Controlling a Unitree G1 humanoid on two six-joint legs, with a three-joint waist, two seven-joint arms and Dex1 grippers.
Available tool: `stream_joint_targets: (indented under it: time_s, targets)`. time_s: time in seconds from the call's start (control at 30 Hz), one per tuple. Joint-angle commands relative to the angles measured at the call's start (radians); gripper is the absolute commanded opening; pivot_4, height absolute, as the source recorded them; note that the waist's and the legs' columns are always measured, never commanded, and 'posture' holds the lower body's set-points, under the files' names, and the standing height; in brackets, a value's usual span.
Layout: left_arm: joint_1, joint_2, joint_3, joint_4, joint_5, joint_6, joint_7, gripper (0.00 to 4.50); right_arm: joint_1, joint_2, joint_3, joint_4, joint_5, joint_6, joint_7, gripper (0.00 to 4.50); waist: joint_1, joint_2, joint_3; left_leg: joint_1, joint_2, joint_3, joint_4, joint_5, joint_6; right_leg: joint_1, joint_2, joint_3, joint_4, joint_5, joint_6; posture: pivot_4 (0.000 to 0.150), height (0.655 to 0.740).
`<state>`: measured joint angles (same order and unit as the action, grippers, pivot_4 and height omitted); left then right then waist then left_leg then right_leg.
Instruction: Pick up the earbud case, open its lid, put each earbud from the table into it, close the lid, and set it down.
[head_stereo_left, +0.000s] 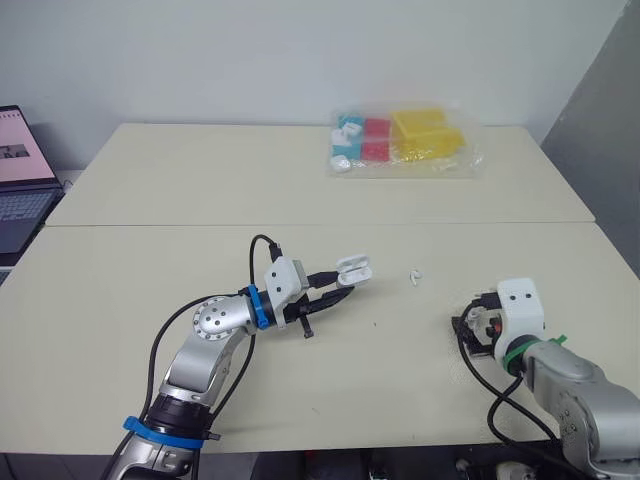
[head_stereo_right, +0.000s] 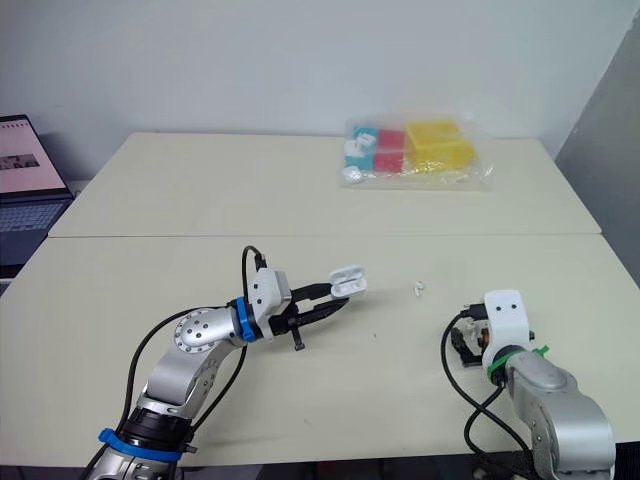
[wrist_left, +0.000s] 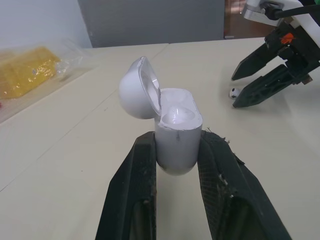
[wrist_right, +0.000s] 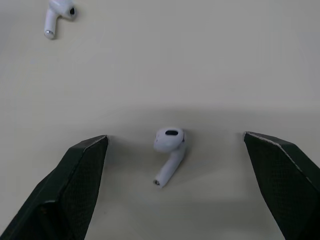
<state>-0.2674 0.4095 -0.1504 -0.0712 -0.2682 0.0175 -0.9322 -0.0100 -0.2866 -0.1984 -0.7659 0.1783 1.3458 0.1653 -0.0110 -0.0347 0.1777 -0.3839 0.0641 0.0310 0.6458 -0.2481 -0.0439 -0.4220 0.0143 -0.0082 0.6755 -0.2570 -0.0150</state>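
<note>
Glossy rounded earbud case (wrist_left: 178, 131), lid (wrist_left: 136, 90) open, in left hand (wrist_left: 178, 142).

Glossy plastic earbud case (wrist_left: 177, 142), matt black fingers (wrist_left: 134, 192) (slightly scuffed), smooth table (wrist_left: 65, 165)

Two adjoining beige tables (head_stereo_left: 200, 180) before a plain pale wall (head_stereo_left: 250, 50), an open laptop (head_stereo_left: 22, 185) at their left edge.

Earbud case (head_stereo_left: 355, 268) left of earbud (head_stereo_left: 416, 275), bag (head_stereo_left: 405, 143) behind
</note>
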Motion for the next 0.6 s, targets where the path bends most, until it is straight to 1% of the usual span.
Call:
stream_joint_targets:
  time_s: [0.03,0.13,0.2,0.23,0.3,0.53,0.57,0.6]
  targets:
    - [-0.015,0.004,-0.002,-0.044,-0.012,-0.001,-0.007,0.78,0.001,0.008,-0.02,-0.013,-0.009,-0.028,-0.019,4.5,-0.001,0.0,0.0,0.0,0.0,0.0,0.0,0.0,0.0,0.0,0.0,0.0,0.0,0.0,0.0,0.15,0.74]
    - [-0.022,0.005,0.0,-0.039,-0.011,0.0,-0.01,0.78,0.001,0.016,-0.008,-0.005,0.0,-0.019,-0.019,4.5,-0.006,0.0,0.0,0.0,0.0,0.0,0.0,0.0,0.0,0.0,0.0,0.0,0.0,0.0,0.0,0.15,0.74]
    - [-0.024,0.005,0.001,-0.037,-0.01,0.0,-0.01,0.78,0.002,0.022,-0.003,0.003,0.002,-0.023,-0.02,4.14,-0.007,0.0,0.0,0.0,0.0,0.0,0.0,0.0,0.0,0.0,0.0,0.0,-0.001,0.0,0.0,0.15,0.74]
    - [-0.024,0.005,0.0,-0.038,-0.01,0.0,-0.01,0.78,0.003,0.022,-0.001,0.009,0.002,-0.027,-0.02,3.88,-0.009,0.0,0.0,0.0,0.0,0.0,0.0,0.0,0.0,0.0,0.0,0.0,-0.001,0.0,0.0,0.15,0.74]
    - [-0.023,0.004,0.0,-0.039,-0.009,0.0,-0.009,0.78,0.004,0.028,-0.002,0.024,-0.002,-0.042,-0.023,3.19,-0.009,0.0,0.0,0.0,0.0,0.0,0.0,0.0,0.0,0.0,0.0,0.0,-0.001,0.0,0.0,0.15,0.74]
    - [-0.016,0.006,-0.002,-0.047,-0.005,0.001,-0.009,0.78,0.013,0.026,-0.001,0.041,-0.002,-0.051,-0.022,0.66,-0.009,0.0,0.0,0.0,-0.001,0.0,0.0,0.0,0.0,0.001,0.0,0.0,-0.001,0.0,0.0,0.15,0.74]
    - [-0.014,0.007,-0.001,-0.048,-0.003,0.001,-0.008,0.78,0.016,0.02,-0.003,0.035,0.001,-0.047,-0.017,0.41,-0.009,0.0,0.0,0.0,-0.001,0.0,0.0,0.0,0.0,0.001,0.0,0.0,-0.001,0.0,0.0,0.15,0.74]
    - [-0.012,0.007,-0.001,-0.049,-0.003,0.0,-0.007,0.78,0.017,0.012,-0.007,0.03,0.006,-0.043,-0.009,0.42,-0.009,0.0,0.0,0.0,-0.001,0.0,0.0,0.0,0.0,0.001,0.0,0.0,-0.001,0.0,0.0,0.15,0.74]
